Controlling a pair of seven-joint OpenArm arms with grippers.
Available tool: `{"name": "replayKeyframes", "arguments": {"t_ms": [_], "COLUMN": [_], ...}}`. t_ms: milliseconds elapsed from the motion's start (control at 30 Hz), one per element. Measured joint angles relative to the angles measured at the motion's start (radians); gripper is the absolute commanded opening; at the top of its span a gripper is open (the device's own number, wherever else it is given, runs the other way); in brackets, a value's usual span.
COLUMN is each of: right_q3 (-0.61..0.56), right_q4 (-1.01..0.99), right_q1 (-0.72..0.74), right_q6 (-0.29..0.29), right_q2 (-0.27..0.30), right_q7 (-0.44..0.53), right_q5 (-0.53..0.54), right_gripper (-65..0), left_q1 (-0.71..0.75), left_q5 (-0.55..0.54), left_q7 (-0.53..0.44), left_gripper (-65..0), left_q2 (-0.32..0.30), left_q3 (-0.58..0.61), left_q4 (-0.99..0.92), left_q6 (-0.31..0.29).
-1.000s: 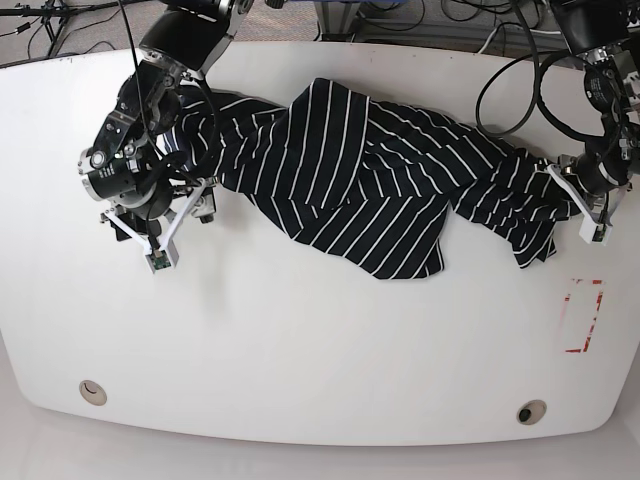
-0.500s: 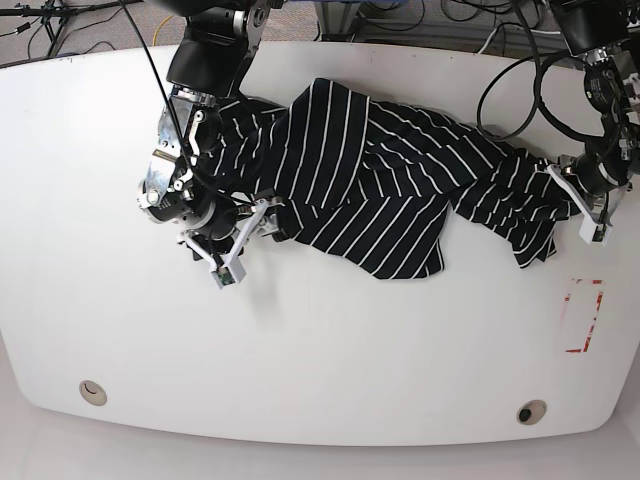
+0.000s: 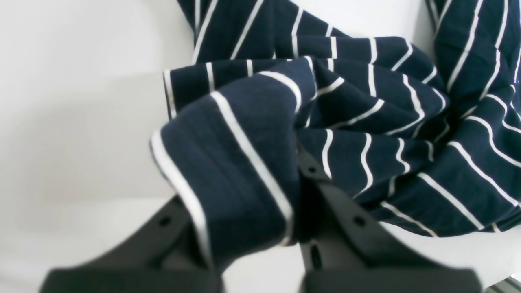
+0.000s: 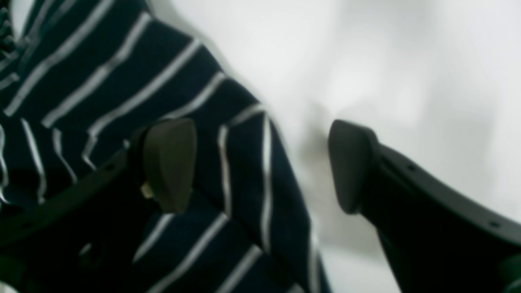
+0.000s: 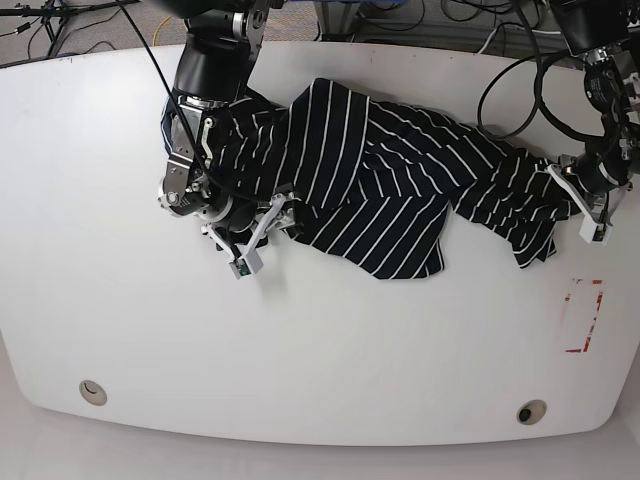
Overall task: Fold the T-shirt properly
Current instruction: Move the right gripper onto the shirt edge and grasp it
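The T-shirt (image 5: 370, 180), dark with thin white stripes, lies crumpled across the back half of the white table (image 5: 320, 340). At its right end, my left gripper (image 5: 575, 203) is shut on a bunched fold. The left wrist view shows that fold of the T-shirt (image 3: 366, 122) pinched in my left gripper (image 3: 248, 195). My right gripper (image 5: 280, 228) is open at the shirt's lower left edge. In the right wrist view one finger (image 4: 169, 162) is over the T-shirt (image 4: 101, 81), the other finger (image 4: 350, 162) is over bare table, and the hem runs through my right gripper (image 4: 260, 167).
A red rectangle outline (image 5: 583, 315) is marked on the table at the right. Two round holes (image 5: 92, 391) (image 5: 531, 411) sit near the front edge. Cables (image 5: 510, 90) hang behind the table at the back right.
My right arm has swung to the right and reached the shirt's lower left edge, its jaws still apart. The left arm and the shirt's right end have not moved.
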Motion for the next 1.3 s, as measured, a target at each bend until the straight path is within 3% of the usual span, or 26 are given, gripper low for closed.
{"name": "replayKeyframes", "arguments": {"t_ms": [500, 567, 667, 867, 1033, 1300], "right_q3": [-0.108, -0.112, -0.109, -0.106, -0.108, -0.108], "right_q4": [0.024, 0.024, 0.023, 0.023, 0.043, 0.237], "right_q1": [-0.054, -0.055, -0.054, -0.056, -0.053, -0.073], "right_q6": [0.0, 0.001, 0.001, 0.002, 0.004, 0.003], "right_q2": [-0.041, -0.04, -0.04, -0.032, -0.032, -0.013], "right_q7": [0.016, 0.016, 0.015, -0.001, -0.032, -0.082], "right_q5": [0.014, 0.015, 0.014, 0.005, -0.013, -0.023], "right_gripper": [-16.5, -19.2, -29.3, -63.1, -63.7, -65.0], "left_q1": [0.0, 0.0, 0.0, 0.0, 0.0, -0.009], "left_q5": [0.0, 0.001, 0.0, -0.002, -0.003, -0.002], "left_q7": [0.0, 0.0, 0.0, 0.0, 0.0, 0.0], "left_gripper": [-65.0, -65.0, -65.0, -65.0, -65.0, -65.0], "left_q2": [0.0, 0.0, 0.001, 0.0, 0.001, 0.0], "left_q3": [0.0, 0.0, 0.0, 0.0, 0.0, 0.005], "left_q4": [-0.001, -0.001, -0.001, -0.001, -0.001, -0.001], "left_q6": [0.0, 0.0, 0.0, 0.0, 0.0, 0.0]}}
